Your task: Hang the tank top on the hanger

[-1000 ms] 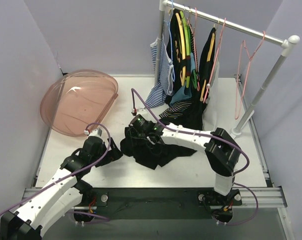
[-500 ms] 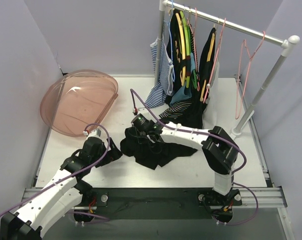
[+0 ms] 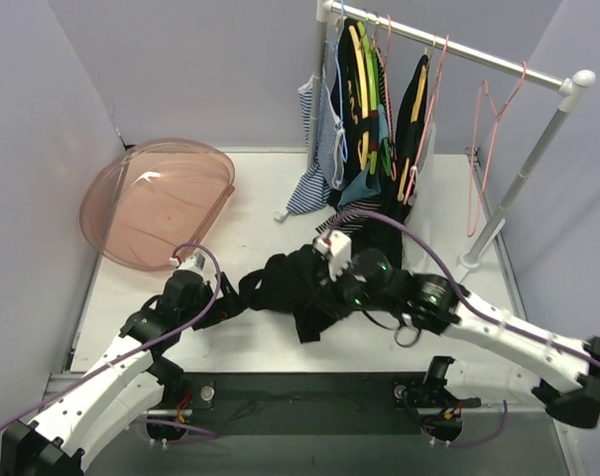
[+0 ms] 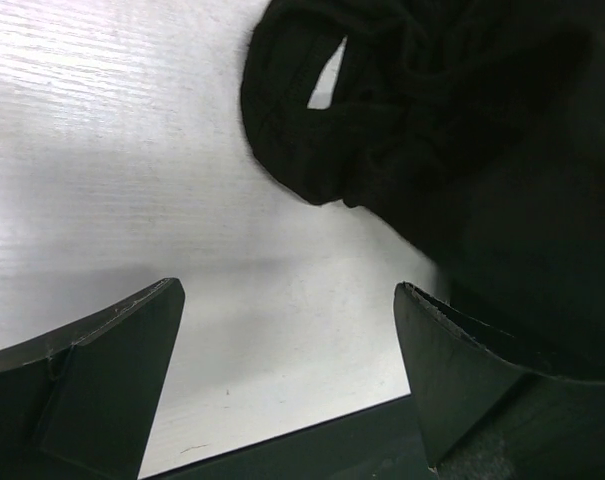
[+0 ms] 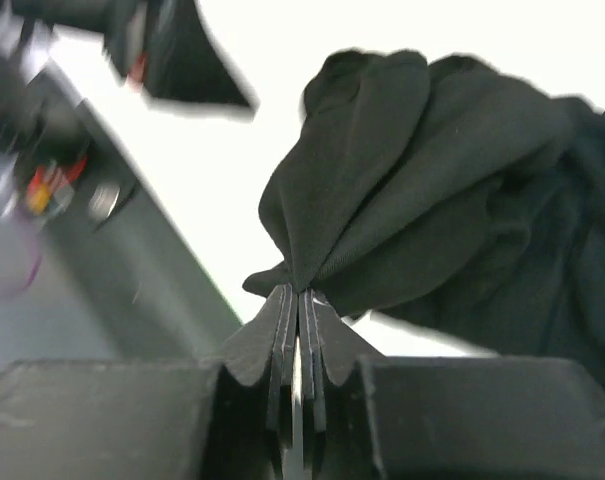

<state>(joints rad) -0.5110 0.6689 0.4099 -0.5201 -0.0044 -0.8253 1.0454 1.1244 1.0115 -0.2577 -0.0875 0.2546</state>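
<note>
The black tank top (image 3: 285,283) is bunched and partly lifted off the white table between my two arms. My right gripper (image 3: 319,288) is shut on a pinched fold of it, seen close in the right wrist view (image 5: 297,297), with the fabric (image 5: 422,170) gathered up from the fingertips. My left gripper (image 3: 230,296) is open and empty just left of the top; in the left wrist view (image 4: 287,320) a strap loop of the top (image 4: 312,130) lies ahead of the open jaws. The empty pink hanger (image 3: 481,159) hangs on the rack rail at the far right.
The clothes rack (image 3: 448,45) at the back holds several garments on yellow, green and pink hangers, with a long black garment (image 3: 379,223) reaching down to the table. A pink translucent bowl (image 3: 156,203) lies at the back left. The rack's upright (image 3: 508,198) stands right.
My right arm has swung up and to the right, and its gripper has come round to the top's near right side, bunching the fabric. The left arm has barely moved.
</note>
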